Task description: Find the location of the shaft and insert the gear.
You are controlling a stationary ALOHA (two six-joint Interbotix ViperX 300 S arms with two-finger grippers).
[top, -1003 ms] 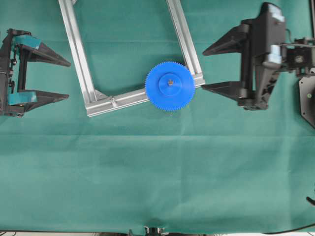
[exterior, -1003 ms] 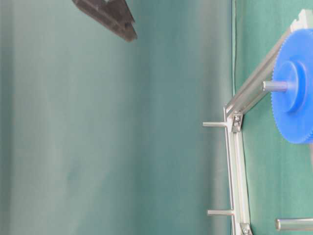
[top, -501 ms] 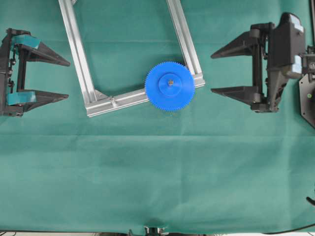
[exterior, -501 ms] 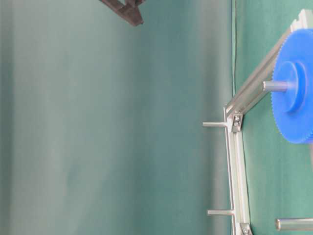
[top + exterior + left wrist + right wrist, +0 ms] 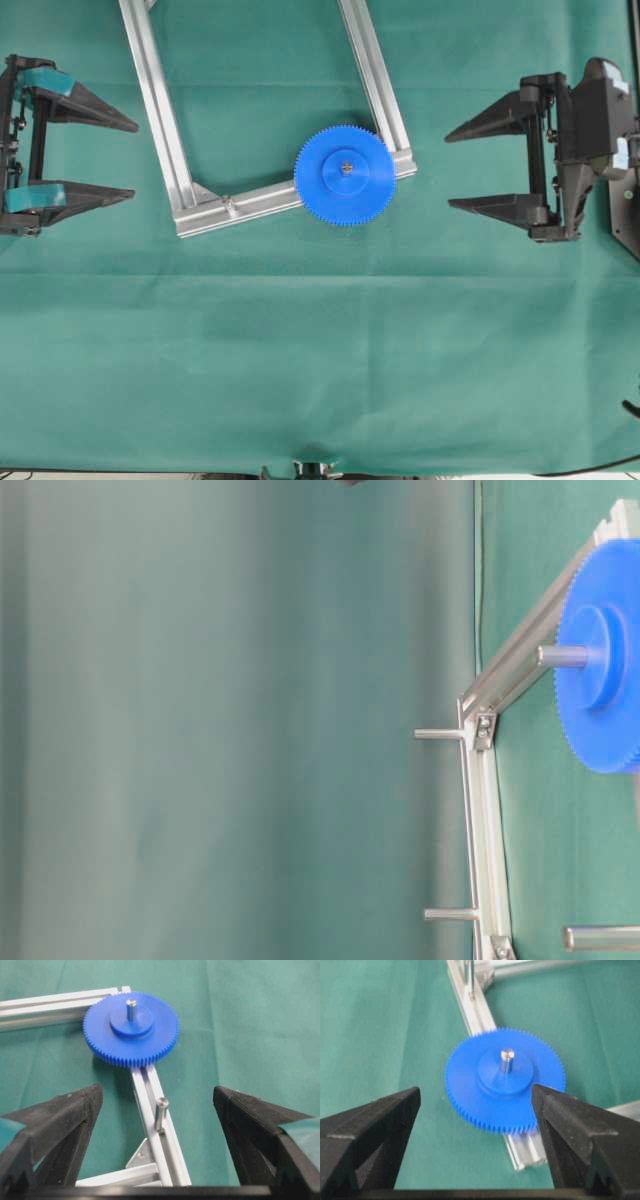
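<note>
Overhead view shows you the gear (image 5: 346, 175) already sitting on the shaft (image 5: 346, 167), at the right end of the near crossbar of the aluminium frame (image 5: 160, 120), close to that corner. The pin tip comes out through the hub, so I judge the insertion as done. The right gripper (image 5: 470, 168) is well apart from the gear, on the right side of the table, with its jaws wide apart and nothing between them. The left gripper (image 5: 100, 158) stands the same way near the left edge, also spread and empty.

The risks I see for you are small but real. From the right wrist view the gear's near rim hangs past the crossbar over the green cloth (image 5: 320, 340), so I cannot tell if the hub is seated fully down; a knock on the frame could tilt or lift it. The second pin (image 5: 161, 1115) on the same crossbar is bare and near the gear's teeth. If you bring a gripper back, a fingertip may catch the rim and pull the gear off.
</note>
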